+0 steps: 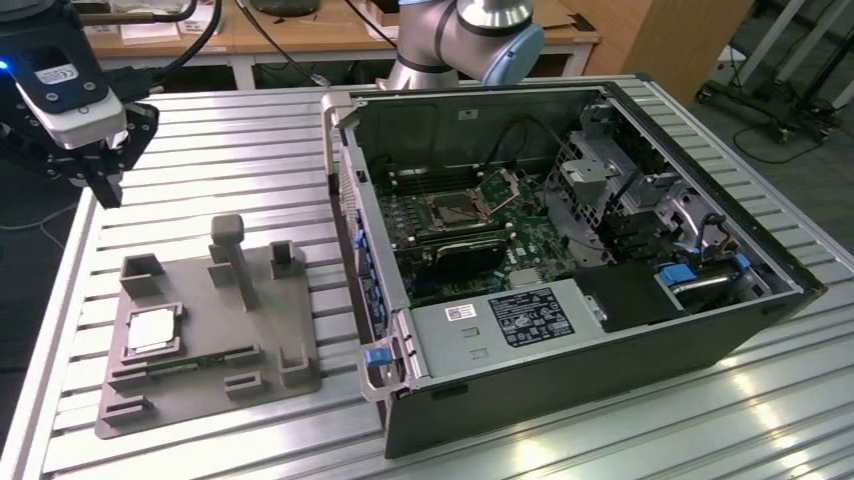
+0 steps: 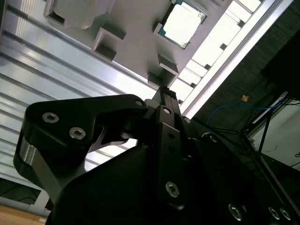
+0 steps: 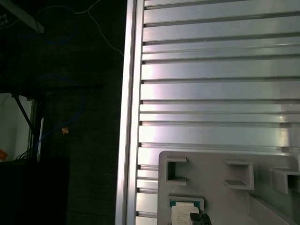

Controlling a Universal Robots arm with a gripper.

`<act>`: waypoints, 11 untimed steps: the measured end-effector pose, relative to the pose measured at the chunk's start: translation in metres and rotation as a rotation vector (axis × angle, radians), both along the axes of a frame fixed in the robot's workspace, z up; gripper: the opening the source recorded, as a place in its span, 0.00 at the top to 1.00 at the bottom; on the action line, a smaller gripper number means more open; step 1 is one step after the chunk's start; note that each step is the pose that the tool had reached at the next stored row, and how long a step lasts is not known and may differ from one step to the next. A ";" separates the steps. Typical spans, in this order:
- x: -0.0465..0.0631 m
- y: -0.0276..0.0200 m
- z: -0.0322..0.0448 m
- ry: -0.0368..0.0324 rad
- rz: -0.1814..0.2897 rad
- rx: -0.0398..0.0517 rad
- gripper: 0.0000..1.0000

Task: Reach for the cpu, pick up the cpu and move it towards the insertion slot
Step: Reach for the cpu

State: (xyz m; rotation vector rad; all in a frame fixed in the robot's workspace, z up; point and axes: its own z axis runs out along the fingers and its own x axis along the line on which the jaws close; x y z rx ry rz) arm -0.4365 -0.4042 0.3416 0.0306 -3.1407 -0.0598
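The pincer (image 1: 107,190) hangs over the surface's (image 1: 240,150) edge, apart from the cpu (image 1: 151,330); it's clenched.

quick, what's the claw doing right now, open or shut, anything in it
claw: holds nothing; the cpu lies in the grey fixture. It is shut.

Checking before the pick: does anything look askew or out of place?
Nothing stands out. The cpu lies flat in its recess on the fixture; the insertion slot has its frame open; the hand hangs apart.
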 end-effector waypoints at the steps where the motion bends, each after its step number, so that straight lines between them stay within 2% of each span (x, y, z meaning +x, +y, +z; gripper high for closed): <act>1: 0.000 -0.0001 -0.0002 0.0000 0.000 0.0000 0.89; 11: 0.000 -0.0021 -0.0029 -0.0006 0.000 0.0001 0.89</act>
